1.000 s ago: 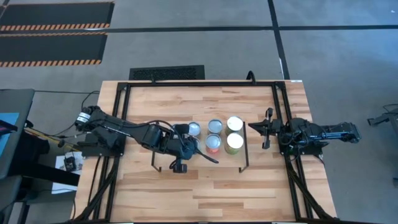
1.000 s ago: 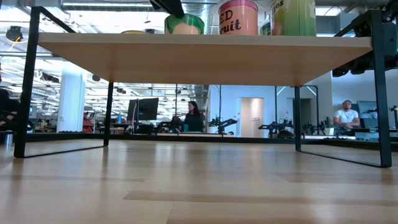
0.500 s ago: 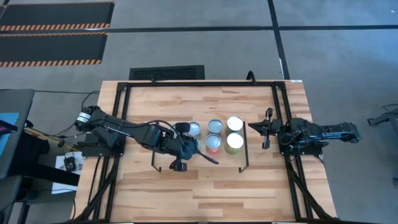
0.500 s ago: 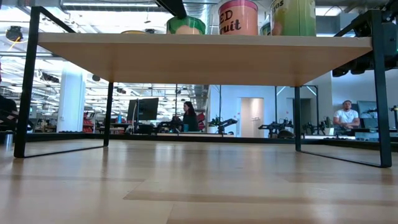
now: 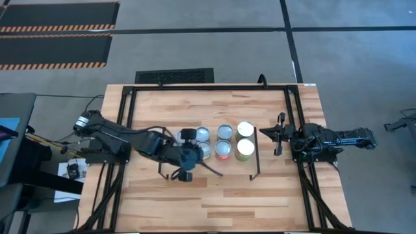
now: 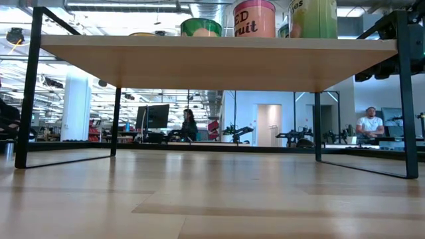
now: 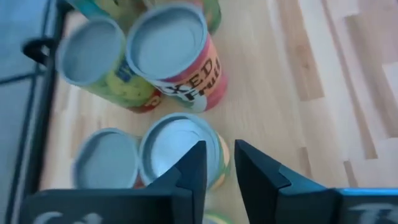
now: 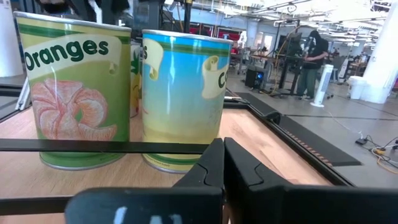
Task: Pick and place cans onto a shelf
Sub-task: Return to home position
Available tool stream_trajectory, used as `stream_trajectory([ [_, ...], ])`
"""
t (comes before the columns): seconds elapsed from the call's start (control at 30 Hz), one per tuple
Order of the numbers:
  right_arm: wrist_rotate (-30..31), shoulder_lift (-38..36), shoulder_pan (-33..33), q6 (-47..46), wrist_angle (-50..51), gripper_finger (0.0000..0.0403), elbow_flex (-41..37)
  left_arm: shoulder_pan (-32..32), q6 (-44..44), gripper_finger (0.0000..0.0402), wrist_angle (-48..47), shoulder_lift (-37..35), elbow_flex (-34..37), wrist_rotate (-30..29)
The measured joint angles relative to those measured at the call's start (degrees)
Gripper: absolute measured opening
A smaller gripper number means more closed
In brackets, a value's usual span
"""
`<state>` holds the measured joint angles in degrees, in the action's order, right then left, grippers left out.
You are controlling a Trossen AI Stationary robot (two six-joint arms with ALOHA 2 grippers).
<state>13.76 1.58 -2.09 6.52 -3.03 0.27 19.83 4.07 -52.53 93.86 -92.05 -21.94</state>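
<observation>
Several cans stand upright in rows on the shelf point(image 6: 219, 63): silver tops point(image 5: 224, 132), an orange-red can point(image 7: 177, 56) and a yellow-green one point(image 7: 99, 62). A green-labelled can point(image 6: 200, 27) stands near the left end of the rows. In the left wrist view its silver top point(image 7: 177, 149) lies just below and beside my left gripper point(image 7: 216, 168). That gripper point(image 5: 198, 153) hovers open over the shelf with the can's edge showing between its fingers. My right gripper point(image 8: 221, 162) waits shut at the shelf's right end point(image 5: 263, 132), level with an Oranges can point(image 8: 71, 93) and a blue can point(image 8: 183, 93).
The shelf stands on thin black legs point(image 6: 26, 86) in the middle of the butcher-block table point(image 5: 221, 201). Bare wood lies on the shelf's left part and along the table's near edge. People and desks show in the room behind.
My left gripper has drawn up a little from the green-labelled can and has gone out of the low view. The can stays upright on the shelf.
</observation>
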Motion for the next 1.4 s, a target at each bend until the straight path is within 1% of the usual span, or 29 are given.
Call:
stream_trajectory([
  [0.1,0.1,0.0,0.0,0.0,0.0,0.0017,0.0,2.2,0.0,0.0046,-1.3,-3.2,0.0,-2.5],
  [0.2,0.2,0.0,0.0,0.0,0.0,0.0017,0.0,5.0,1.6,0.0010,-1.7,-8.4,1.7,-6.1],
  [0.27,0.2,0.0,0.0,0.0,0.0,0.0015,0.0,6.7,3.8,0.0006,-1.2,-12.8,4.8,-9.2],
  [0.37,0.3,0.0,0.0,0.0,0.0,0.0014,0.0,8.1,6.2,0.0002,1.9,-20.1,12.2,-10.3],
  [0.53,0.3,0.0,0.0,-0.4,0.0,0.0017,0.0,8.1,6.7,0.0000,9.9,-34.5,28.7,-9.3],
  [0.63,0.3,0.0,0.0,0.9,0.0,0.0022,0.0,5.1,2.1,0.0000,19.0,-43.1,38.3,-4.6],
  [0.73,0.3,0.0,0.0,1.6,0.0,0.0023,0.0,0.4,-2.4,0.0000,26.4,-50.5,45.6,3.9],
  [0.8,0.2,0.0,0.0,0.8,0.0,0.0021,0.0,-3.1,-4.9,0.0000,29.3,-54.4,49.2,9.3],
  [0.87,-0.2,0.0,0.0,0.6,0.0,0.0015,0.0,-6.3,-7.7,0.0000,30.7,-57.8,52.4,13.5],
  [1.03,-1.7,0.0,0.0,0.6,-0.2,0.0008,0.0,-12.9,-13.2,0.0000,39.4,-64.1,60.0,25.7],
  [1.1,-1.7,0.0,0.0,0.8,-0.2,0.0010,0.0,-15.3,-13.5,0.0000,41.3,-65.9,62.4,26.9],
  [1.23,-1.7,0.0,0.0,0.9,-0.2,0.0018,0.0,-19.4,-13.3,0.0000,44.7,-69.6,67.1,27.1],
  [1.4,-1.7,0.0,0.0,1.6,-0.3,0.0014,0.0,-23.2,-13.0,0.0000,48.4,-74.8,72.3,27.2],
])
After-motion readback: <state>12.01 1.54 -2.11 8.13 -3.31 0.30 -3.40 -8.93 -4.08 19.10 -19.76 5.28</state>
